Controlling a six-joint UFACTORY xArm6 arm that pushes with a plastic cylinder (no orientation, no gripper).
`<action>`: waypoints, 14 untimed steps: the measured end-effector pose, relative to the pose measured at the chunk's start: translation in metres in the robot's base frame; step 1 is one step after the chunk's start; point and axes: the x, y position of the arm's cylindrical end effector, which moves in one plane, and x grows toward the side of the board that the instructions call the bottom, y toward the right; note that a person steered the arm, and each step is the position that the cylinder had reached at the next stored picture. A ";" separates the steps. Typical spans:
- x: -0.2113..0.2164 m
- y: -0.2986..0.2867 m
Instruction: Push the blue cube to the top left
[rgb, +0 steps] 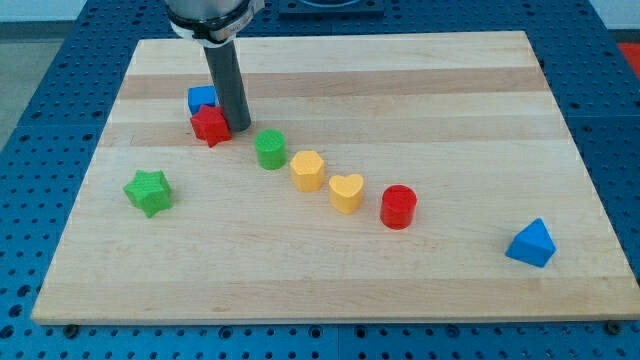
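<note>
Right, mid-push by the look of it: the rod's tip (240, 126) sits in the upper left of the frame, just right of the red star block (210, 125) and the blue cube (201, 99), which is directly above the red one and touching or nearly so. No jaws on this end effector, it's a bare dark rod, so nothing is grasped. The cube is already well up-left on the counter (420, 70) but short of the corner. My read: the tip needs to get to the cube's lower right and shove diagonally, without dragging the red star along. Blocks look like matte moulded plastic on a pale wood-grain board. Others: green star (149, 191), green cylinder (270, 149), yellow block (308, 170), yellow heart (346, 192), red cylinder (398, 206), blue wedge-like block (531, 243) at lower right.
</note>
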 end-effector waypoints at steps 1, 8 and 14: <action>-0.023 0.029; 0.107 -0.046; -0.022 -0.044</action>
